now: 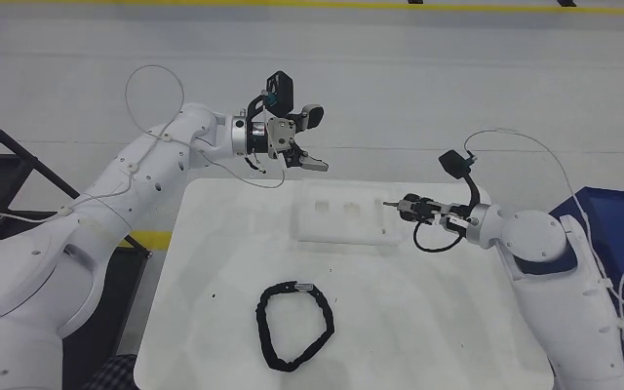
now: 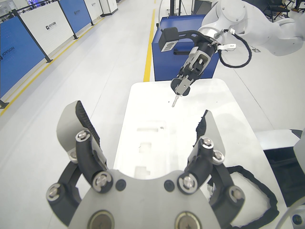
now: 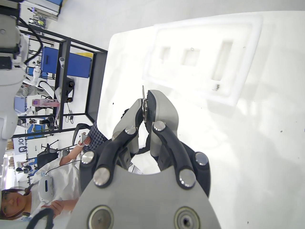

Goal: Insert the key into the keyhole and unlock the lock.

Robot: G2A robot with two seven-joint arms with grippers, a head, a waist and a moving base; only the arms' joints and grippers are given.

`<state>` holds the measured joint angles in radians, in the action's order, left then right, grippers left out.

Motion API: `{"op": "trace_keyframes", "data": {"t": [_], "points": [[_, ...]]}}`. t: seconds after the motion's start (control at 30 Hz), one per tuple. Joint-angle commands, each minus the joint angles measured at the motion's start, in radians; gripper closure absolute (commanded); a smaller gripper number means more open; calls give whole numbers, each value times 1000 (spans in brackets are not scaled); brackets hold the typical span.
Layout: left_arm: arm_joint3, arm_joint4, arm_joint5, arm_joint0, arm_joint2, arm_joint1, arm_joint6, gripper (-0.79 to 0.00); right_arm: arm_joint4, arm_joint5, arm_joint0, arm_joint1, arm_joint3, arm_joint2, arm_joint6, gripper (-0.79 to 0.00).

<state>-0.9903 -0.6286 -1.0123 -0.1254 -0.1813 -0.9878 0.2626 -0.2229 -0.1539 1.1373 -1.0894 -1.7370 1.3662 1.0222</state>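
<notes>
We see the white table [image 1: 409, 322] bearing a foam tray [image 1: 336, 234] with three recesses, and nearer us the looped chain lock [image 1: 261, 330]. The left gripper [image 2: 143, 113] hovers spread wide, holding nothing. The right gripper [image 3: 144, 101] pinches the key [image 2: 175, 101] by the tray's right end.

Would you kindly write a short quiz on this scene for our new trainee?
1. True or false: the key is already in the lock.
2. Where is the lock? A: on the table, nearer the robot than the tray. B: in the tray. C: hanging from the key.
3. Which gripper holds the key?
Key: 1 false; 2 A; 3 the right gripper.
</notes>
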Motion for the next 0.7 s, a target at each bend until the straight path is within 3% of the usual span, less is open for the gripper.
{"op": "trace_keyframes", "data": {"t": [0.0, 0.43, 0.67], "points": [[0, 0, 0, 0, 0, 0, 0, -785, 26, 22, 16, 2, -17, 17, -8, 0], [-17, 6, 26, -2, -18, 1, 6, -785, 50, 50, 22, 3, -22, 23, -5, 0], [-73, -133, 47, -43, -86, 43, -17, -785, 50, 50, 22, 3, -22, 23, -5, 0]]}}
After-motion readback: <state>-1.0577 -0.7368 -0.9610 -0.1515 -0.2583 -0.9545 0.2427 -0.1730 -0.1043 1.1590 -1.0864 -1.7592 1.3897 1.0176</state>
